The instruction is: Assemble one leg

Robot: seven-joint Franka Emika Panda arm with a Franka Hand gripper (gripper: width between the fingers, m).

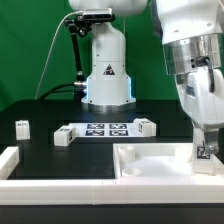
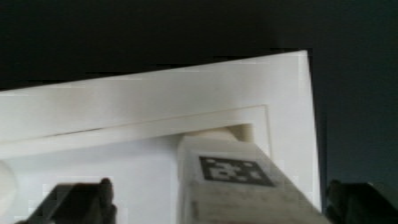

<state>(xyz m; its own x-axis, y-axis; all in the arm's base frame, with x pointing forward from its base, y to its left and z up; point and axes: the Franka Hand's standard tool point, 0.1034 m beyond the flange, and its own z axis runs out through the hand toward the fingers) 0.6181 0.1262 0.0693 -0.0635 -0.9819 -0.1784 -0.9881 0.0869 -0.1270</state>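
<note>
The leg (image 2: 228, 175) seems to stand already in a corner recess of the white tray piece (image 1: 150, 162), with the gripper (image 2: 214, 208) fingers spread beside it, so perhaps only tightening remains.

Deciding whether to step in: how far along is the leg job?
Looks done: one leg stands upright in a corner recess of the tray. In hand: nothing is clamped. The gripper straddles that leg, its fingers clear on both sides. Left: whether the leg is fully seated can't be told. Three other legs lie loose.
</note>
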